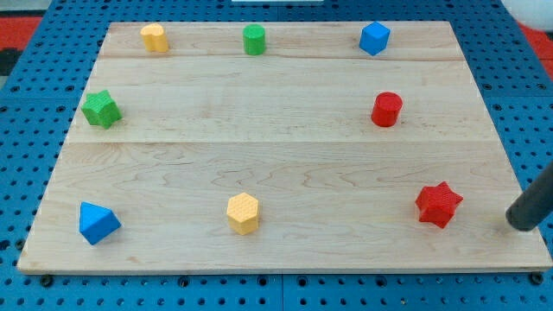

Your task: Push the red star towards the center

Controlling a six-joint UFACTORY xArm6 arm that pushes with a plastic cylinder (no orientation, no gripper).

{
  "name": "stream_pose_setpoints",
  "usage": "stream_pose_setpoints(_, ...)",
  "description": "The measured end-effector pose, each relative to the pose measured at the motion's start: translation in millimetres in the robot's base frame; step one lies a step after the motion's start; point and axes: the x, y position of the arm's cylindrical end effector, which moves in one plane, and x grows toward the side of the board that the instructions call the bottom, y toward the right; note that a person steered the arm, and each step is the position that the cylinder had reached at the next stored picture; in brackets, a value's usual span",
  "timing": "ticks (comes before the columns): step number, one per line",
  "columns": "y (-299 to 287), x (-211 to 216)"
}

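Observation:
The red star (438, 204) lies on the wooden board (285, 155) near the view's bottom right corner. My tip (521, 223) is at the board's right edge, to the right of the star and slightly lower, a clear gap apart from it. The dark rod rises from the tip toward the view's right edge.
A red cylinder (386, 110) stands above the star. A yellow hexagon block (243, 212) is at bottom centre and a blue block (98, 223) at bottom left. A green star (101, 109) is at left. A yellow block (155, 37), green cylinder (254, 40) and blue block (374, 38) line the top.

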Motion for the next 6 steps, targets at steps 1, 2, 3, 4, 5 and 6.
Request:
stream_pose_setpoints(1,-74.4,-21.5)
stream_pose_setpoints(2,-122.6,-50.2)
stream_pose_setpoints(3,-163.0,-97.3)
stream_pose_setpoints(4,-236.6,-130.4)
stream_pose_setpoints(5,-227.3,-120.1)
stream_pose_setpoints(6,-244.1,-98.1)
